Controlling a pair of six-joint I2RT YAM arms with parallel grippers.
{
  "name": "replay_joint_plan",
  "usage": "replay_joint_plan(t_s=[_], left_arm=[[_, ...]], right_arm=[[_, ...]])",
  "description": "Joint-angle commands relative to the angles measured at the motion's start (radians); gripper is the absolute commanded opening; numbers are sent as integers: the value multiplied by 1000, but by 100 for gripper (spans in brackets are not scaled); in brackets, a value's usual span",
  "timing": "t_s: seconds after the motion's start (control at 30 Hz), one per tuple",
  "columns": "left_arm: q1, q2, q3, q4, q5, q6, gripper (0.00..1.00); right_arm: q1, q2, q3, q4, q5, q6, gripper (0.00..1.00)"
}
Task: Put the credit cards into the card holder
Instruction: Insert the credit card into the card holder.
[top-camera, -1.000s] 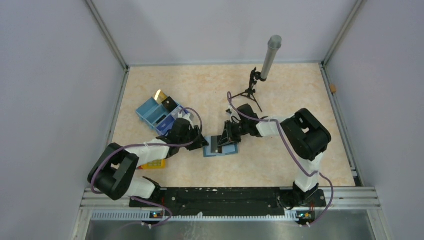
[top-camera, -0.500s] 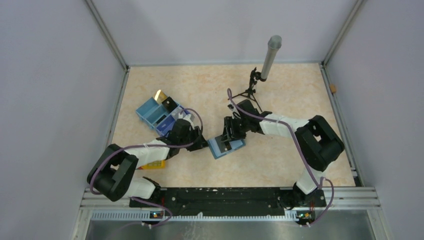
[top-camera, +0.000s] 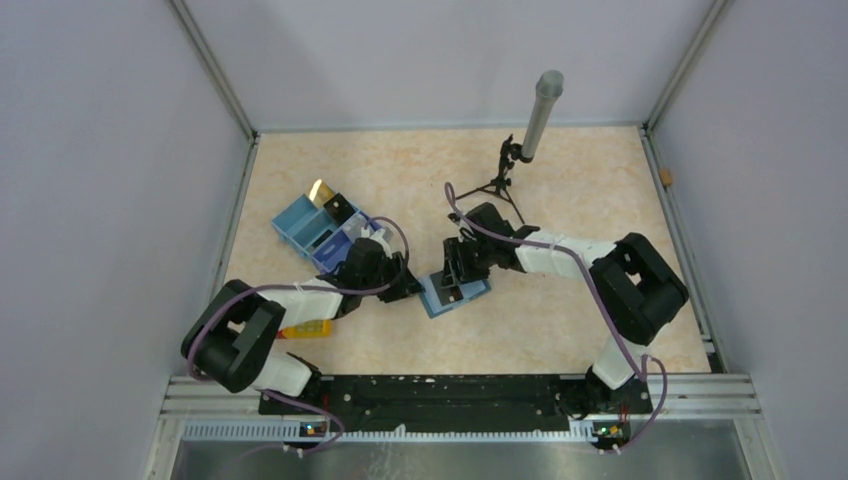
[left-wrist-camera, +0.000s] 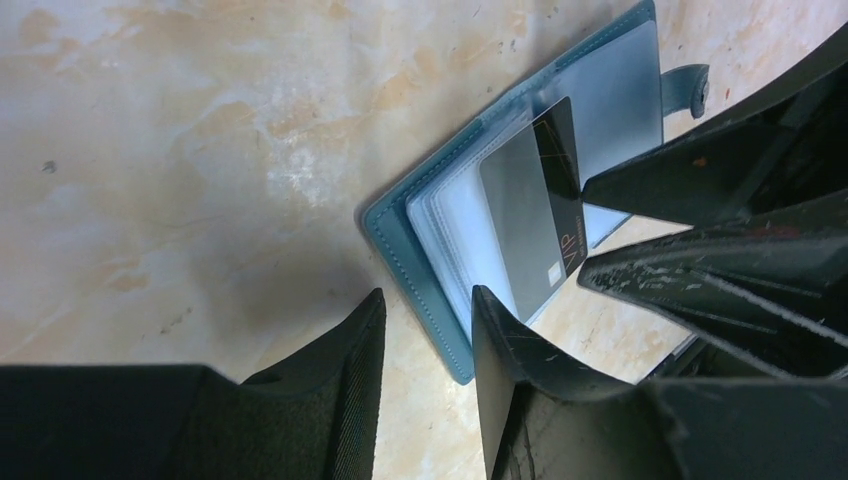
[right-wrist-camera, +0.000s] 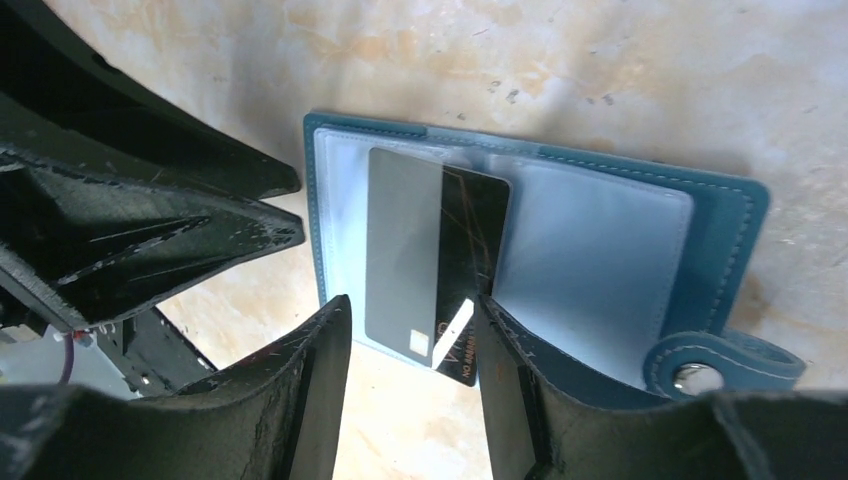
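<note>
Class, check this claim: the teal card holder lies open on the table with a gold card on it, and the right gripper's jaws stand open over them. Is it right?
Not quite: the card on the card holder is black, not gold, as the right wrist view shows. The rest holds: holder open on the table, right gripper open over them.
</note>
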Motion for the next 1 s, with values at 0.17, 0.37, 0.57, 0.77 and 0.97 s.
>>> replay_joint_plan(t_s=[0.17, 0.37, 0.57, 0.77, 0.97], left_arm=[[-10, 53, -19, 132, 56, -45, 35], [-12, 52, -23, 130, 42, -46, 34], [-11, 33, -22, 102, 22, -37, 35], [-12, 29, -26, 103, 20, -40, 35], [-11, 33, -26, 104, 27, -42, 35]], right_arm=[[38, 29, 30, 82, -82, -1, 43], [41, -7, 36, 46, -5, -1, 43], [34, -24, 59, -50, 118, -45, 50], [15, -14, 44, -52, 129, -54, 50], [15, 8, 35, -18, 80, -44, 50]])
